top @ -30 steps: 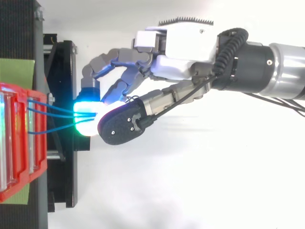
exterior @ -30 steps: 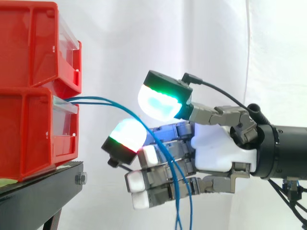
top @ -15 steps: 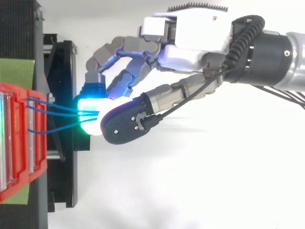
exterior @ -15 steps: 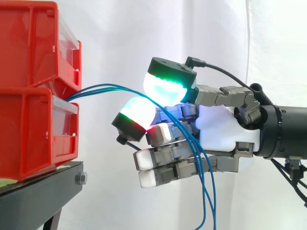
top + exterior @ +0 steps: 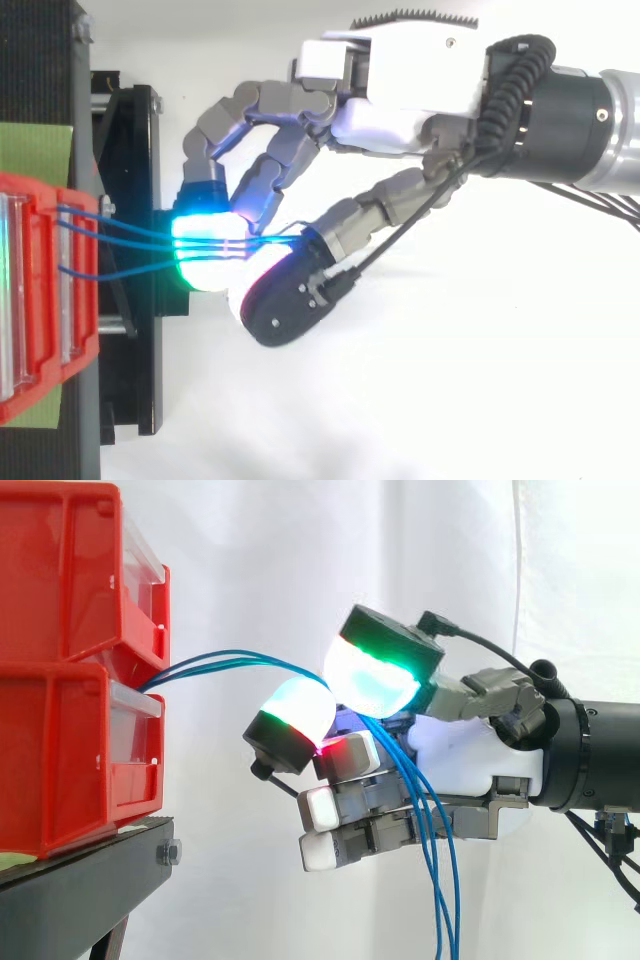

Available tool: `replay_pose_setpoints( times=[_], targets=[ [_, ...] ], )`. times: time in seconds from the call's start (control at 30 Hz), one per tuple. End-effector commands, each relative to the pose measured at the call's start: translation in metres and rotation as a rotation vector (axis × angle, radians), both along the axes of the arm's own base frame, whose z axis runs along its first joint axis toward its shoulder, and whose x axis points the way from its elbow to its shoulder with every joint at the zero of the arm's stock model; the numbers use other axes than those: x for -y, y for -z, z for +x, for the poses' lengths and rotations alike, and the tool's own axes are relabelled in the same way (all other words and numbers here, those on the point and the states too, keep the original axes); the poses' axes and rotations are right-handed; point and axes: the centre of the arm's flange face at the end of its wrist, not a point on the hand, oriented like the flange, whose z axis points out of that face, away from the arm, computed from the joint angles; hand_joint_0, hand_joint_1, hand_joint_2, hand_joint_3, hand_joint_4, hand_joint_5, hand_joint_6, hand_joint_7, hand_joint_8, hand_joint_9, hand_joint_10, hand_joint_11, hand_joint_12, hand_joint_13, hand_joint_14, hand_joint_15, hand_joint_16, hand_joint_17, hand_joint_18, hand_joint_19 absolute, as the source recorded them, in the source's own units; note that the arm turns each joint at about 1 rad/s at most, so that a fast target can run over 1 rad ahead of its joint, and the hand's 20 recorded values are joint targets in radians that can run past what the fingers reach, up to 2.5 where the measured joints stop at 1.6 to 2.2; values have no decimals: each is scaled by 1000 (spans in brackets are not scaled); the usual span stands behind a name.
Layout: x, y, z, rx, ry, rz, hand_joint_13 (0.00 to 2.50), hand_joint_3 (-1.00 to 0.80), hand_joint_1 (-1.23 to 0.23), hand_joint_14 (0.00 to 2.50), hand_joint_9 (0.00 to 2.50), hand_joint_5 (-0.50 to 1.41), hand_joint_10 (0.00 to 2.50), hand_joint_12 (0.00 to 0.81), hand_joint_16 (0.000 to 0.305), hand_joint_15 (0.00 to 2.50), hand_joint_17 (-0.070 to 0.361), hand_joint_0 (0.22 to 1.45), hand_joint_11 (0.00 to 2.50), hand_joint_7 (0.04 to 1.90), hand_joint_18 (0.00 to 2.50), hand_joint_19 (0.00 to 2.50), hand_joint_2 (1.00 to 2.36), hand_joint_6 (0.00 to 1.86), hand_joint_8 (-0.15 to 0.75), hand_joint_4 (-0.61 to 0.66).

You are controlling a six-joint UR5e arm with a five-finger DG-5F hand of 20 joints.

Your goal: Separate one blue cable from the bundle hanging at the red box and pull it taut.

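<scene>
**Pinching the blue cables off the lower red bin**

The hand [image 5: 470,770] sits at about 3 o'clock in the side view, its arm entering from the right edge and its fingers curled toward 9 o'clock. Its thumb pad [image 5: 375,675], glowing green and cyan, presses against a finger pad [image 5: 298,708] of the same colours. The blue cables [image 5: 230,658] pass between the two, so the hand is closed in a pinch on them. The other fingers are folded below, their white tips pointing at the bins; one shows a red glow.

The cables leave the front of the lower red bin [image 5: 70,760] at 9 o'clock and rise in a shallow arch toward 12 o'clock. They enter the pinch near the centre, fall across the folded fingers and hang toward 6 o'clock, running out of the bottom edge. The stretch between bin and pads bows rather than running straight.

From above, three blue strands fan out from the bin at 9 o'clock and converge over the glowing pad near the centre. They lie side by side where the thumb covers them; I cannot tell whether one is held apart from the others.

An upper red bin [image 5: 60,570] is stacked on the lower one. Both rest on the black stand [image 5: 90,890] at 7 o'clock, before the white curtain [image 5: 250,550].
</scene>
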Motion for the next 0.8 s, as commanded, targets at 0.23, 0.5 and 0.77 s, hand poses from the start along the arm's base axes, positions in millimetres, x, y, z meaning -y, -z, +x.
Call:
replay_pose_setpoints(
  times=[0.23, 0.5, 0.77],
  targets=[
    [0, 0, 0, -3, 1, 0, 968, -500, -558, 20, 1114, -179, 17, 373, 45, 573, 101, 520, 962, 971, 763, 491, 1000, 905, 382, 155],
    [0, 0, 0, -1, 1, 0, 949, -232, -689, 19, 1076, -187, 17, 363, 43, 586, 96, 635, 979, 1157, 752, 511, 1020, 907, 374, 122],
    [0, 1, 0, -1, 1, 0, 917, -223, -882, 19, 1010, -219, 16, 348, 43, 598, 96, 804, 1021, 1104, 683, 517, 1023, 970, 342, 13]
  ],
)
